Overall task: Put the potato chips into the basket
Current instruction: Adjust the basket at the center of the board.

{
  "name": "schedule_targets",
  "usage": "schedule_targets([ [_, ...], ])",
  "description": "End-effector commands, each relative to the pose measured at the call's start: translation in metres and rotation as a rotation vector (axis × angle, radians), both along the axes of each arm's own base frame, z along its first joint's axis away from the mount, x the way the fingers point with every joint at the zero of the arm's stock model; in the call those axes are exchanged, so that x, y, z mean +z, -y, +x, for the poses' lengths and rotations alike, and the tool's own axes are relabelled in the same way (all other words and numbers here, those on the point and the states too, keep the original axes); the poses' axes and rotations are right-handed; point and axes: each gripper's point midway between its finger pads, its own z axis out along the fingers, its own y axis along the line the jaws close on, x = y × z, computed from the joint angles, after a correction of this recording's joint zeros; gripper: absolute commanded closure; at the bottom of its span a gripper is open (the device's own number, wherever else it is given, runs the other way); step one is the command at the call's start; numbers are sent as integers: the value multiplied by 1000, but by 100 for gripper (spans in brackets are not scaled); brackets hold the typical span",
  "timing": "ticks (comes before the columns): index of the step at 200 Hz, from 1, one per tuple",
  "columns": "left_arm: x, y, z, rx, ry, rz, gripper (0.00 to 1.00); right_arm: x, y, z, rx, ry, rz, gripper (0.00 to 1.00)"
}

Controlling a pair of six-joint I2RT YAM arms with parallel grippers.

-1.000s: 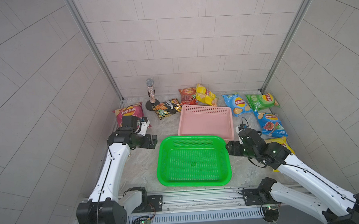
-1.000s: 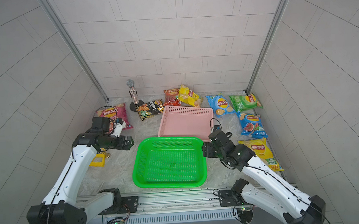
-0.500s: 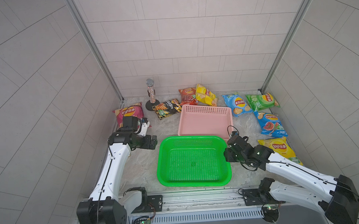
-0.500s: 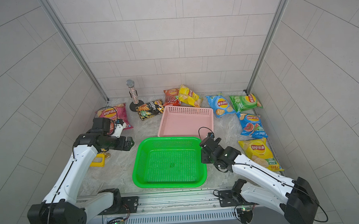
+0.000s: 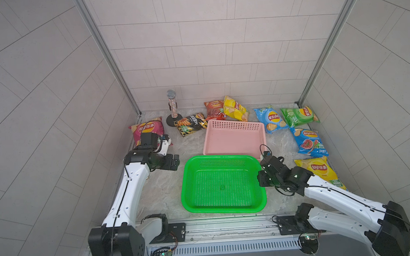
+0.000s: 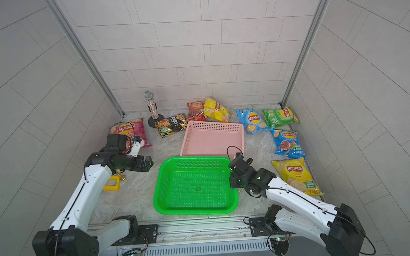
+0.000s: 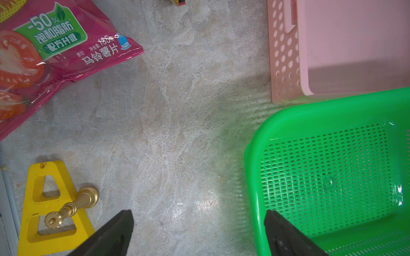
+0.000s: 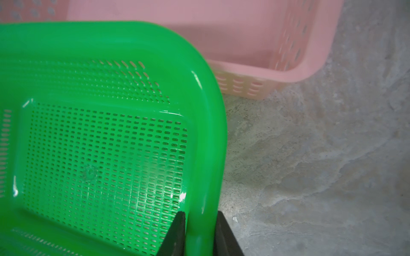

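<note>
An empty green basket (image 5: 185,182) lies at the front centre, with an empty pink basket (image 5: 234,141) touching it behind. My right gripper (image 8: 200,213) is shut on the green basket's right rim (image 8: 208,133), one finger inside and one outside; in a top view the right gripper (image 5: 262,176) sits at that rim. My left gripper (image 7: 198,213) hangs open over bare table left of the green basket (image 7: 253,159). Potato chips lie around on the table: magenta (image 5: 147,130), black (image 5: 190,123), red (image 5: 213,107), yellow (image 5: 234,109), blue (image 5: 271,119), green (image 5: 298,116), another blue (image 5: 308,144), another yellow (image 5: 318,170).
A glittery microphone on a stand (image 5: 172,108) is at the back left. A yellow triangular frame (image 7: 51,206) with a brass knob (image 7: 73,207) lies by the left wall under my left arm. Tiled walls close in three sides.
My right gripper has moved left and forward onto the green basket's right rim and closed on it. The left arm has stayed put, open.
</note>
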Motion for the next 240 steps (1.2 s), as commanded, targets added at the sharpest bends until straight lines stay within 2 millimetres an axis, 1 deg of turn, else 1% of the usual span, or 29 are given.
schedule_targets([
  [1, -4, -1, -1, 2, -11, 9, 0, -16, 13, -20, 48, -69, -68, 85],
  [6, -5, -1, -1, 2, -12, 10, 0, -17, 13, -22, 53, -72, -67, 87],
  [15, -4, -1, -1, 3, -11, 10, 0, -18, 12, -24, 68, -80, -62, 95],
  [24, -5, -1, -1, 3, -12, 11, 0, -19, 12, -27, 76, -89, -60, 97],
  [39, -5, -1, 0, 3, -11, 10, 0, -20, 15, -29, 67, -99, -71, 95],
  [55, -5, -1, 0, 3, -14, 10, 0, -21, 19, -29, 44, -100, -82, 89],
  [68, -6, -2, 0, 4, -16, 11, 0, -19, 23, -28, 14, -89, -84, 88],
  [73, -6, -2, 0, 4, -15, 13, 0, -18, 23, -27, 2, -82, -79, 85],
  [84, -6, -1, 0, 4, -15, 10, 0, -13, 25, -25, -21, -66, -70, 74],
  [96, -6, -2, 0, 4, -15, 12, 0, -4, 28, -23, -46, -41, -58, 56],
  [109, -6, -1, 0, 4, -14, 12, 0, 4, 35, -21, -75, -5, -65, 49],
  [111, -5, -2, 0, 4, -13, 12, 0, 13, 34, -18, -80, 15, -56, 48],
  [114, -6, -2, 0, 6, -15, 12, 0, 19, 35, -16, -91, 33, -54, 46],
  [127, -6, -1, 0, 4, -15, 11, 0, 35, 46, -11, -129, 86, -79, 34],
  [137, -6, -1, 0, 3, -17, 10, 0, 46, 53, -7, -158, 120, -95, 29],
  [151, -6, -1, 0, 4, -18, 10, 0, 57, 63, -1, -200, 139, -113, 29],
  [160, -6, -1, 0, 4, -15, 9, 0, 60, 71, 4, -234, 129, -129, 29],
  [170, -5, -2, 0, 4, -12, 12, 0, 61, 80, 9, -266, 111, -140, 29],
  [177, -5, -1, 0, 4, -11, 11, 0, 61, 89, 13, -303, 100, -147, 29],
  [205, -4, -1, -1, 3, -7, 11, 0, 54, 136, 26, -477, 73, -141, 31],
  [221, -4, -1, -1, 3, -7, 10, 0, 50, 162, 30, -591, 69, -85, 32],
  [240, -3, -1, -1, 2, -6, 8, 0, 47, 186, 39, -717, 82, 36, 32],
])
